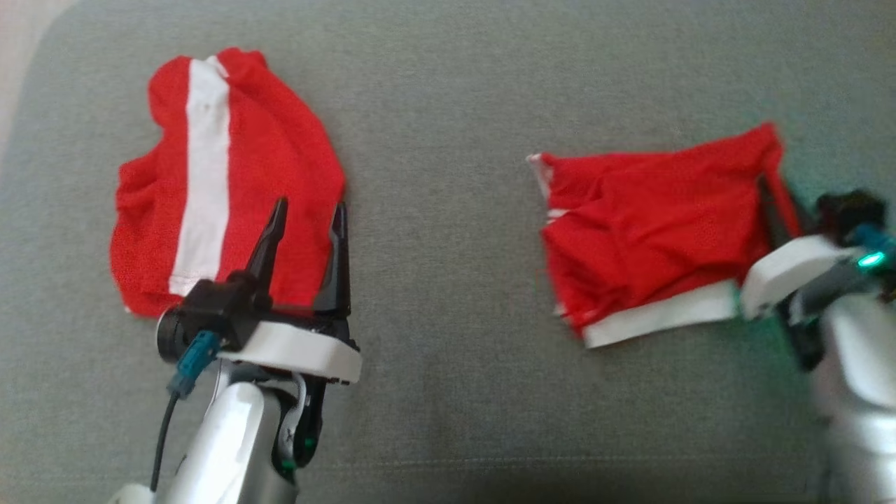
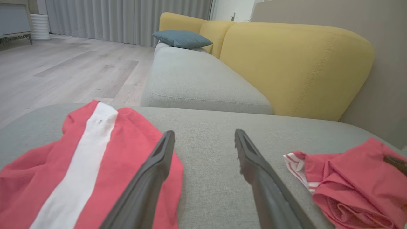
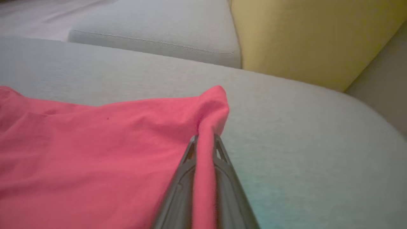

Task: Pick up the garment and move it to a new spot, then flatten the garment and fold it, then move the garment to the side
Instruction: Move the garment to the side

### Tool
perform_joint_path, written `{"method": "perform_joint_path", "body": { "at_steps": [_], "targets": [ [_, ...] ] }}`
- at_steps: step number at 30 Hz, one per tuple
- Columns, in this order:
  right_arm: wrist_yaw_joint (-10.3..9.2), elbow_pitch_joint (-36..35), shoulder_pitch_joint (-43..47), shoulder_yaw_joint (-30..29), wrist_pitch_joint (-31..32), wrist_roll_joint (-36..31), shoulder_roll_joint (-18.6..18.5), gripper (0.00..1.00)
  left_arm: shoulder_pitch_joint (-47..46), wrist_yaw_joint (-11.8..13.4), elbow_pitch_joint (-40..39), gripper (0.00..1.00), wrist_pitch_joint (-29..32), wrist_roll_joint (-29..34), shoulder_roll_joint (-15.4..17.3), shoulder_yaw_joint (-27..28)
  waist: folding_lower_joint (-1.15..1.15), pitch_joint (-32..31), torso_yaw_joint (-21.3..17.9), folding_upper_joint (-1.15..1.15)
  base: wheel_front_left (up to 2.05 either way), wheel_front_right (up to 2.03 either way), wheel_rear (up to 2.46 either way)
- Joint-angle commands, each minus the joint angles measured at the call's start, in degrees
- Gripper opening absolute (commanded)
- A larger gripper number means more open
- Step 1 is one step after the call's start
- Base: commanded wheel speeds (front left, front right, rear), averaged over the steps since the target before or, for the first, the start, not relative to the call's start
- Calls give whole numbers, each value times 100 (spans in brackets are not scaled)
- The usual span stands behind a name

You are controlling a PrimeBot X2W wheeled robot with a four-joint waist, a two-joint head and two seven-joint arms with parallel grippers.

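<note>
Bare grey cushion (image 1: 441, 231) lies open between left garment (image 1: 231, 182) and right garment (image 1: 651, 224); yellow backrest (image 2: 295, 66) stands beyond.

L gripper (image 1: 310, 203) is showing two long blk fingers (image 1: 269, 241) tapering to sharp tips. They are rising from a boxy blk housing (image 1: 210, 315) over a curved wht shell (image 1: 294, 350). A teal connector (image 1: 192, 357) is sticking out at the side, w/ a thin blk cable (image 1: 162, 434) running along the silver-grey forearm (image 1: 224, 448). A small green light (image 1: 285, 463) is glowing low on the wrist.

R gripper (image 3: 205, 140) is showing dk grey fingers (image 3: 178, 190) w/ triangular cut-outs near the tips. In head view its wht cover (image 1: 784, 269), teal plug (image 1: 871, 241) and bright green LED (image 1: 870, 260) are appearing blurred, above a silver R forearm (image 1: 861, 392).
</note>
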Motion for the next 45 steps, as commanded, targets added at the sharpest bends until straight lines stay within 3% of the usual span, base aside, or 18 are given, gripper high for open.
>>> {"method": "perform_joint_path", "body": {
  "at_steps": [1,7,13,20,34,35,36,37,38,39,45],
  "targets": [
    [37,-211,-244,181,16,5,-292,0,-249,-30,-212,100,-70,16,18,140,0,92,-107,0,0,0,0],
    [37,-94,-694,262,205,161,-1386,0,-456,-71,-276,100,-70,28,18,9,0,354,-190,0,0,0,0],
    [37,-11,-1002,-170,300,232,-1981,0,-571,-83,-341,100,-70,19,18,-17,0,598,-137,0,0,0,0],
    [37,-281,-991,-661,313,70,-2096,0,-624,-105,-373,100,-70,34,18,21,0,790,-52,0,0,0,0],
    [37,-649,-766,-1155,394,-143,-1802,0,-631,-94,-346,100,-70,30,18,10,0,753,-47,0,0,0,0],
    [37,-657,-758,-1169,400,-88,-1765,9,-628,-96,-339,100,-70,30,18,10,0,730,-46,0,0,0,0],
    [37,-657,-758,-1169,400,-88,-1765,9,-628,-96,-339,100,-70,30,18,10,0,730,-46,0,0,0,0],
    [37,-670,-737,-1158,414,-37,-1733,47,-622,-95,-333,100,-70,27,18,9,0,705,-45,0,0,0,0],
    [37,-691,-713,-1118,411,1,-1724,93,-613,-94,-327,100,-70,24,18,6,0,676,-44,0,0,0,0],
    [37,-708,-699,-1095,404,57,-1712,100,-602,-94,-321,100,-70,20,18,2,0,647,-43,0,0,0,0],
    [37,-858,-667,-948,324,150,-1557,100,-508,-97,-269,100,-70,-27,18,-13,0,308,-4,0,0,0,0]
  ]
}}
